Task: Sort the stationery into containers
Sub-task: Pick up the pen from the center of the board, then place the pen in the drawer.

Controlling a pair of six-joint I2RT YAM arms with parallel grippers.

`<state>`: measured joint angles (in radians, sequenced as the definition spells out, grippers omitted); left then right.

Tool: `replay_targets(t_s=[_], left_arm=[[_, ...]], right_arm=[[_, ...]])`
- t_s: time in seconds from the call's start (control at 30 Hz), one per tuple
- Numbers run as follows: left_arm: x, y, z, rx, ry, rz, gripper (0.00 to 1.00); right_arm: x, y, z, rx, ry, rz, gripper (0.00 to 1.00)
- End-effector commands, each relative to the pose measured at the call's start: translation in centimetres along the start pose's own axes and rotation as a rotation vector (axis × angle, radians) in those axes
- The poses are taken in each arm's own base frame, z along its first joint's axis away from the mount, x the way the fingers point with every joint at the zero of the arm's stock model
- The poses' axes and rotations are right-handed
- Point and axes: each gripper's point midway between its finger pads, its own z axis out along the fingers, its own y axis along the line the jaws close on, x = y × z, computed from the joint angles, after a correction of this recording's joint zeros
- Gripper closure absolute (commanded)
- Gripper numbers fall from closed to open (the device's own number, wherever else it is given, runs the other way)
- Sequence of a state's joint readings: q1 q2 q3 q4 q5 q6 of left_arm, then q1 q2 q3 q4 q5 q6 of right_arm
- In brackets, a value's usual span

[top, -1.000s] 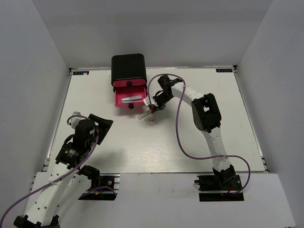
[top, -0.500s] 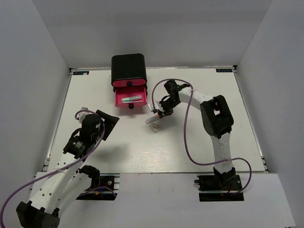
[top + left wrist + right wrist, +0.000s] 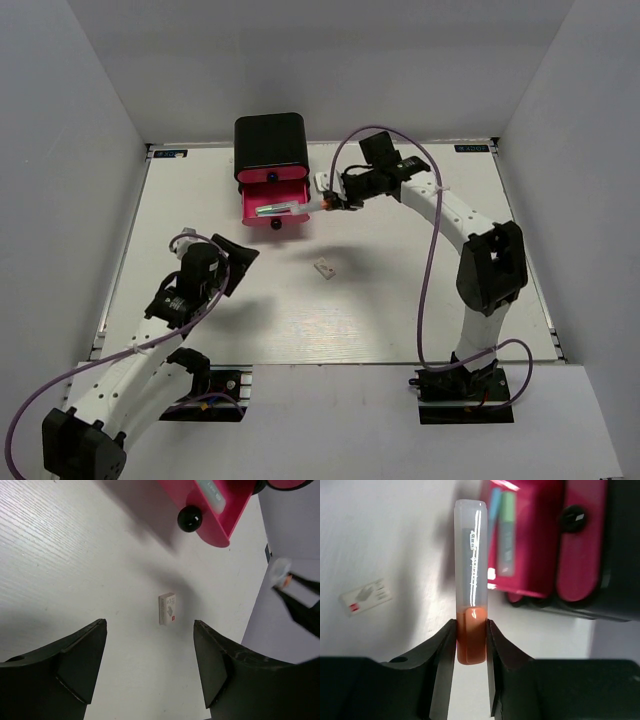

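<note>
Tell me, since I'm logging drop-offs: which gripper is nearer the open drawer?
Right. The right gripper, shut on a marker, hangs just off the drawer's right side in the top view; the left gripper, open, sits farther off, out in front of it.

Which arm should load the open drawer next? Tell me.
Right. The right jaws are shut on the orange-tipped marker beside the open pink drawer; the left jaws are open, empty and farther back.

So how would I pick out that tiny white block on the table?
Find the black cabinet at the far edge of the table, its pink drawer pulled open. Just in front, slightly right, the eraser lies alone: a flat white block with a red mark, not pen-shaped.
</note>
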<state>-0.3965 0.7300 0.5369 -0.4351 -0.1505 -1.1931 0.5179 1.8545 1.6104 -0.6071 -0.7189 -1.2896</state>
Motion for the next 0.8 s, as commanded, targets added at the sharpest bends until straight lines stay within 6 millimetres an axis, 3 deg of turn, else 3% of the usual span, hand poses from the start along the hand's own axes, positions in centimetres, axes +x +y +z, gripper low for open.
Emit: replay_targets(t_s=[0.0, 0.13, 0.17, 0.37, 0.47, 0.5, 0.53, 0.63, 0.67, 0.77], left_arm=[[0.9, -0.1, 0.7, 0.036, 0.029, 0.02, 0.2], [1.7, 0.2, 1.5, 0.064, 0.055, 0.051, 0.2], [1.9, 0.5, 1.7, 0.052, 0.06, 0.066, 0.2], [2.2, 0.7, 2.7, 0.064, 0.064, 0.107, 0.2], [2.5, 0.5, 3.0, 0.097, 0.068, 0.132, 0.24], [2.8, 1.1, 3.3, 0.091, 0.071, 0.142, 0.26], [2.8, 1.0, 3.4, 0.101, 0.066, 0.141, 0.27], [3.0, 0.7, 4.2, 0.136, 0.062, 0.138, 0.46], [2.7, 0.1, 4.5, 0.172, 0.05, 0.131, 0.57], [3.2, -0.2, 5.6, 0.194, 0.063, 0.105, 0.74]], right_arm=[[-2.6, -4.0, 0.7, 0.087, -0.067, 0.039, 1.0], [-3.9, -7.1, 3.1, 0.144, -0.065, 0.012, 1.0], [-3.1, -7.4, 4.4, 0.137, -0.058, 0.03, 1.0], [-2.8, -8.8, 8.0, 0.143, -0.031, 0.043, 0.98], [-2.8, -8.9, 9.0, 0.15, -0.026, 0.041, 0.87], [-2.7, -8.7, 9.5, 0.146, -0.025, 0.042, 0.7], [-2.6, -8.6, 9.5, 0.146, -0.024, 0.053, 0.62], [-3.1, -9.0, 9.2, 0.163, -0.03, 0.065, 0.54], [-3.9, -9.5, 8.5, 0.183, -0.044, 0.083, 0.53], [-5.0, -10.2, 6.8, 0.215, -0.077, 0.11, 0.53]])
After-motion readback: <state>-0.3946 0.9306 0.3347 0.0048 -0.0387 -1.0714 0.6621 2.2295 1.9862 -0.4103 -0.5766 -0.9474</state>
